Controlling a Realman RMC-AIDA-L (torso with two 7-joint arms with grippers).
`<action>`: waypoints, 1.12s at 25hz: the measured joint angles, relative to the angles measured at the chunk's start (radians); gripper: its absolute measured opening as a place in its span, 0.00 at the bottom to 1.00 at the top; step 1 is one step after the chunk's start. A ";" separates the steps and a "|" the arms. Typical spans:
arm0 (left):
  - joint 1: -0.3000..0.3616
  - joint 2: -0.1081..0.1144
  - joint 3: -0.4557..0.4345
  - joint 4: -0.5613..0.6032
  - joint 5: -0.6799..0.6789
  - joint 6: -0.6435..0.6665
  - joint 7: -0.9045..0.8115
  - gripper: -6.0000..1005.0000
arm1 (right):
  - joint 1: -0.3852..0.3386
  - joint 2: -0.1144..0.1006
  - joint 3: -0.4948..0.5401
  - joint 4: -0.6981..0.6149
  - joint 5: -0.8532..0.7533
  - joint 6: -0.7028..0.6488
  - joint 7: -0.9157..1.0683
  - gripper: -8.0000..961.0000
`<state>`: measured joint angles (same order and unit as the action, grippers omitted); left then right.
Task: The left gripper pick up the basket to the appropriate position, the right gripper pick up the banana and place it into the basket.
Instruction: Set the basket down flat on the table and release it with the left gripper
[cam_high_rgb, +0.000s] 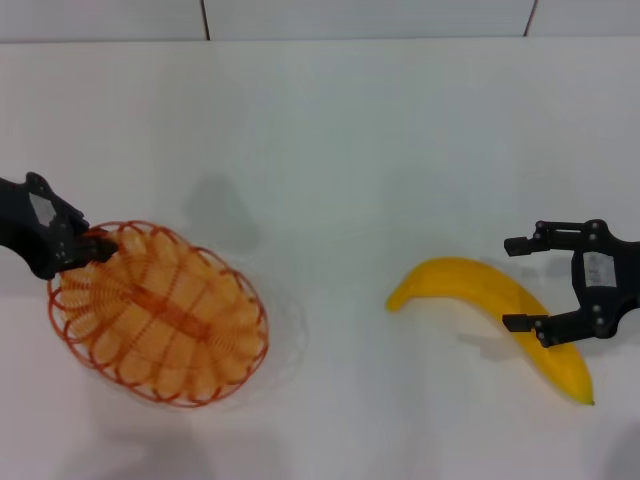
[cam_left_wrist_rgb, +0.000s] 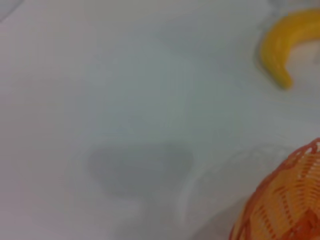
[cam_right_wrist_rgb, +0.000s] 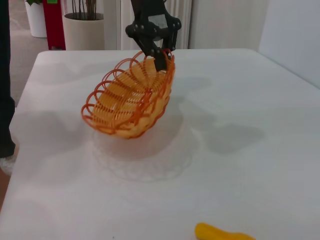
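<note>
Left claw (cam_high_rgb: 88, 243): clamped on basket (cam_high_rgb: 160, 315) rim, basket tilted, apparently lifted off white surface (cam_high_rgb: 340, 150).
Right claw (cam_high_rgb: 522, 283): wide, above banana (cam_high_rgb: 490, 310).
Banana: lying on surface, well apart from basket.

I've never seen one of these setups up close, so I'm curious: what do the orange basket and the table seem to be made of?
The basket looks like woven orange wicker: open loops along the rim and see-through walls. Plastic can't be ruled out. The left gripper holds it tilted by its rim. The table has a smooth, matte white top showing soft shadows; its material is unclear.
</note>
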<state>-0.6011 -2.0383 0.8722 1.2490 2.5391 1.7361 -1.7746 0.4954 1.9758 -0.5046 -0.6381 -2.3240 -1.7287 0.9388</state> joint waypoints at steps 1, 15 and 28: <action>0.002 -0.002 -0.005 0.000 -0.010 0.002 -0.010 0.07 | 0.000 0.000 0.000 0.000 0.000 0.000 0.000 0.92; -0.015 -0.006 -0.013 -0.169 -0.153 -0.084 -0.394 0.07 | 0.004 0.000 0.001 0.000 0.000 0.000 0.000 0.92; -0.173 0.001 0.002 -0.444 0.012 -0.158 -0.531 0.07 | 0.012 0.000 0.001 0.000 0.002 0.000 0.001 0.92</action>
<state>-0.7737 -2.0375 0.8746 0.8048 2.5508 1.5781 -2.3056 0.5076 1.9758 -0.5032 -0.6381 -2.3224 -1.7287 0.9393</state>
